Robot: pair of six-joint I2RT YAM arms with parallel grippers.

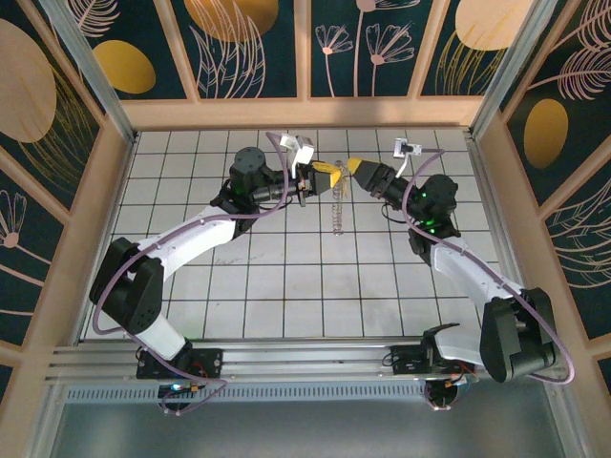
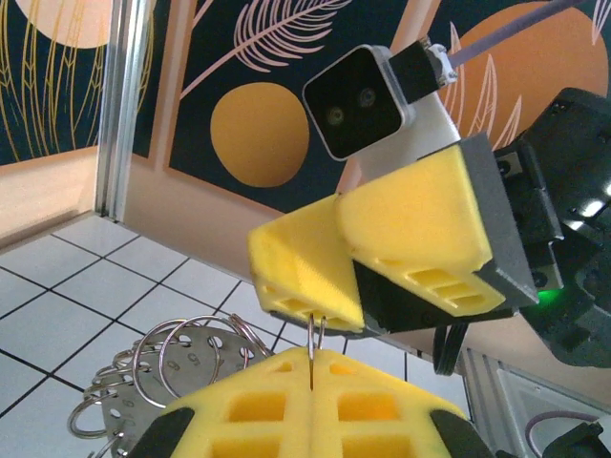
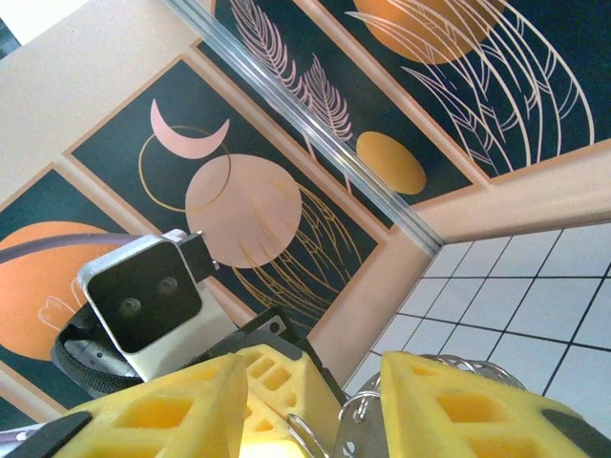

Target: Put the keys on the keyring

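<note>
- Two arms: the left arm (image 1: pixel 191 239) and the right arm (image 1: pixel 458 262) both stretch from the near edge and bend inward. They meet over the far middle of the tiled table (image 1: pixel 286 286).
- Two grippers, nose to nose and just beside each other.
- One keyring (image 2: pixel 181 367): a bunch of thin silver wire loops, at least four countable in the left wrist view, with a flat perforated metal piece among them. It hangs as a strand below the spot where the fingertips meet.
- The left gripper (image 2: pixel 313 367) has its two yellow fingers pressed together, pinching one wire loop of the keyring.
- The right gripper (image 3: pixel 315 401) has its two yellow fingers spread. The left gripper's fingertip and some loops sit in the gap.
</note>
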